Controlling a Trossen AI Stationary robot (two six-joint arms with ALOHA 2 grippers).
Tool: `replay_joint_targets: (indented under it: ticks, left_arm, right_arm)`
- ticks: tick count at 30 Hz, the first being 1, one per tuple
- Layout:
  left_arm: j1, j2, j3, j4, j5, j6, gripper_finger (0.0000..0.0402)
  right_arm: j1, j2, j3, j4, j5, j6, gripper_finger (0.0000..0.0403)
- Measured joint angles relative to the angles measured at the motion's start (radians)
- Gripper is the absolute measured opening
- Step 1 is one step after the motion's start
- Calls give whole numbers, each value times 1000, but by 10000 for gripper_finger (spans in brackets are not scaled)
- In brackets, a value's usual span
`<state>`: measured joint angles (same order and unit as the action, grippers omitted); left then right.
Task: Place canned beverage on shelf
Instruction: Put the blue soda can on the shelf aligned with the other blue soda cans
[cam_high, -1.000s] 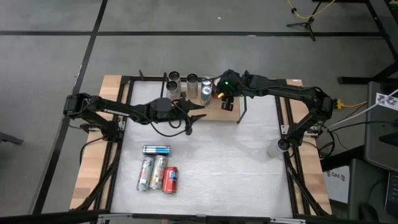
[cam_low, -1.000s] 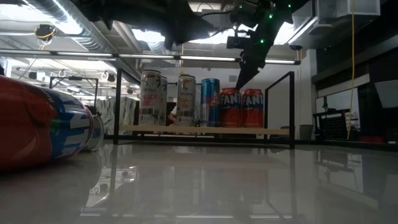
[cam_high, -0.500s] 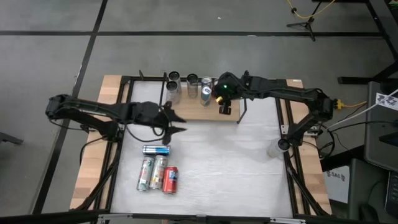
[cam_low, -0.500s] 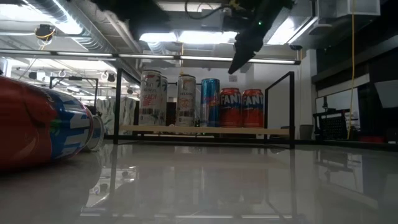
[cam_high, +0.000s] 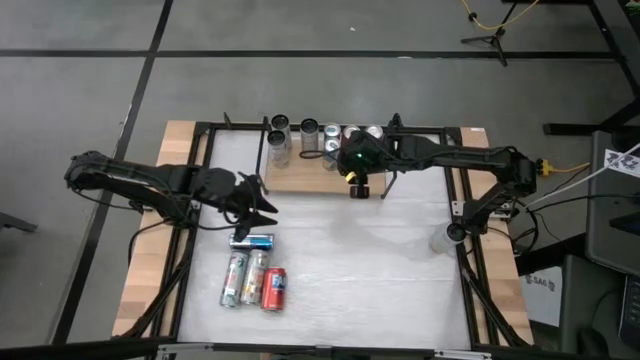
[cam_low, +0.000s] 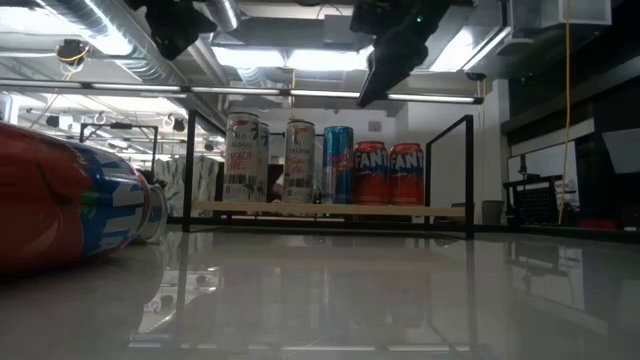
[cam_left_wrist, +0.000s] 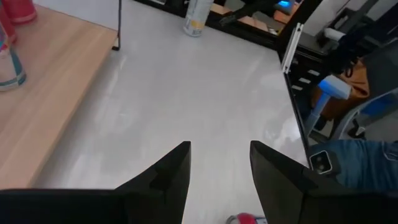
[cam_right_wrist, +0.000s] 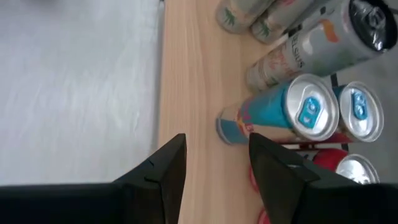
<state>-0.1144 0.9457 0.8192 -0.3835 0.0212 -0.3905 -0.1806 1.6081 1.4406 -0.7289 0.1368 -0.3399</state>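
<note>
Canned beverages not yet shelved lay on the white tabletop (cam_high: 380, 260) nearest the front edge: a red can (cam_high: 274, 289) w/ two pale cans (cam_high: 245, 277) beside it, and a blue can (cam_high: 251, 241) on its side just behind them. In the low view the red and blue can (cam_low: 70, 205) filled the near left, lying flat.

Left arm reached in from the left side, bent at the elbow, its left gripper (cam_high: 256, 205) hanging just above/behind the blue can, apart from it. Fingers (cam_left_wrist: 169, 174) stood partly apart, gap clear, nothing between them.

Farther back, the right arm stretched across from the right side. Right gripper (cam_high: 357, 182) hovered over the front edge of the shelf (cam_high: 305, 176), raised above can-top height in the low view. Its fingers (cam_right_wrist: 163, 167) were also parted a moderate way, empty.

Shelf sat at the far side of the table, light wood w/ black rod uprights. Seven cans stood upright on it, some behind others: three pale ones (cam_low: 266, 160), two blue ones (cam_low: 338, 164), two red Fanta cans (cam_low: 388, 173).

Room beyond: ceiling light strips, ducting, dark frames. Left wrist view showed a can standing by the table's edge (cam_left_wrist: 198, 17) and a blue-jeaned leg (cam_left_wrist: 360, 168). Right wrist view showed the shelved cans' tops (cam_right_wrist: 311, 111).
</note>
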Motion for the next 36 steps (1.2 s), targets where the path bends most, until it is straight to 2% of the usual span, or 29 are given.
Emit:
replay_joint_targets:
  ticks: [15,19,24,28,32,36]
  left_arm:
    - [-4,4,0,0,27,0,164]
    - [-4,4,0,1,22,0,199]
    - [-4,4,0,1,-121,-1,263]
    - [-4,4,0,-47,-194,-15,305]
    - [-4,4,0,-165,-174,-75,330]
    - [-4,4,0,-279,-122,-80,338]
  right_arm:
    - [-3,0,0,58,1,0,170]
    - [-3,0,0,58,1,1,170]
    - [-3,0,0,58,0,2,170]
    - [-3,0,0,58,-82,3,170]
    - [-3,0,0,61,-199,3,170]
    - [-2,0,0,90,-276,3,170]
